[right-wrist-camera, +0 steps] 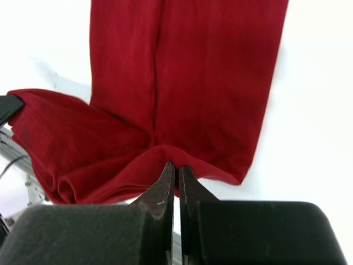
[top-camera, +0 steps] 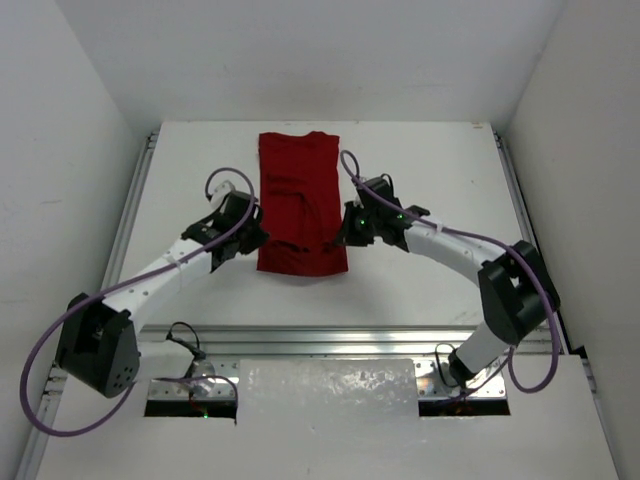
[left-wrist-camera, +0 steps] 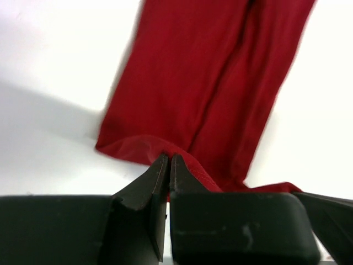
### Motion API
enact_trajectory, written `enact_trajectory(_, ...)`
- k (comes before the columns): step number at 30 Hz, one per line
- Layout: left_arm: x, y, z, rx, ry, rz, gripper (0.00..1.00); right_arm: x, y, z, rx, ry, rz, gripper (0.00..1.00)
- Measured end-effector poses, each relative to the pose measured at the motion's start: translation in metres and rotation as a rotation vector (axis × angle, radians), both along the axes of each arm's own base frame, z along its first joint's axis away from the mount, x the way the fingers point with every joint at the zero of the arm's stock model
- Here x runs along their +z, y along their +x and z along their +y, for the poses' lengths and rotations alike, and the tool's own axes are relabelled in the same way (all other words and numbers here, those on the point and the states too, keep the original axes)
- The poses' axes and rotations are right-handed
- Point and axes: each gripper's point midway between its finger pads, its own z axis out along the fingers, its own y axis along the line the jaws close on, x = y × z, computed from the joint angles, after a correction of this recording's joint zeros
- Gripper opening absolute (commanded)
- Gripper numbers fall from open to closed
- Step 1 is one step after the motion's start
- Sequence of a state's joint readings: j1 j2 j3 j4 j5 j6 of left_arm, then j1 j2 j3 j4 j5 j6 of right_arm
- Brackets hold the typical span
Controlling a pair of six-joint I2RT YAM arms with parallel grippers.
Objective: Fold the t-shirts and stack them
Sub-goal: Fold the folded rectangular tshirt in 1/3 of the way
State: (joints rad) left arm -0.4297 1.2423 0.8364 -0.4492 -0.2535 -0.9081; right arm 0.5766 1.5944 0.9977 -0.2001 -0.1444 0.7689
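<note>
T-shirt, top view: the dark red garment lies as a long narrow strip at the centre of the white table, running from far to near; the left gripper and right gripper meet its two near corners, one on each side; this placement suits carrying the near end over toward the far end as a cross fold. Plain white walls enclose the table on three sides; a metal rail runs along the near edge.

Left wrist view: the left gripper has its fingers pressed together, with a raised ridge of the red near edge pinched at the tips; the rest of the strip lies flat on the table beyond.

Right wrist view: the right gripper is likewise clamped on a lifted fold of the near edge; fabric bunches to the left of it, so the cloth is probably raised unevenly.
</note>
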Motion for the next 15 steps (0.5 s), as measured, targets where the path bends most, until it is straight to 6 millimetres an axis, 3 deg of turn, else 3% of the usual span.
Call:
enact_trajectory(5, 0.012, 0.036, -0.002, 0.004, 0.001, -0.030, 0.00, -0.001, 0.031, 0.002, 0.001, -0.010, 0.005, 0.00)
enact_trajectory(9, 0.007, 0.056, 0.008, 0.039, 0.009, -0.020, 0.00, -0.007, 0.054, 0.003, 0.000, -0.035, 0.021, 0.00)
enact_trajectory(15, 0.001, 0.089, 0.007, 0.056, 0.022, -0.004, 0.00, -0.011, 0.088, 0.005, -0.001, -0.050, 0.019, 0.00)
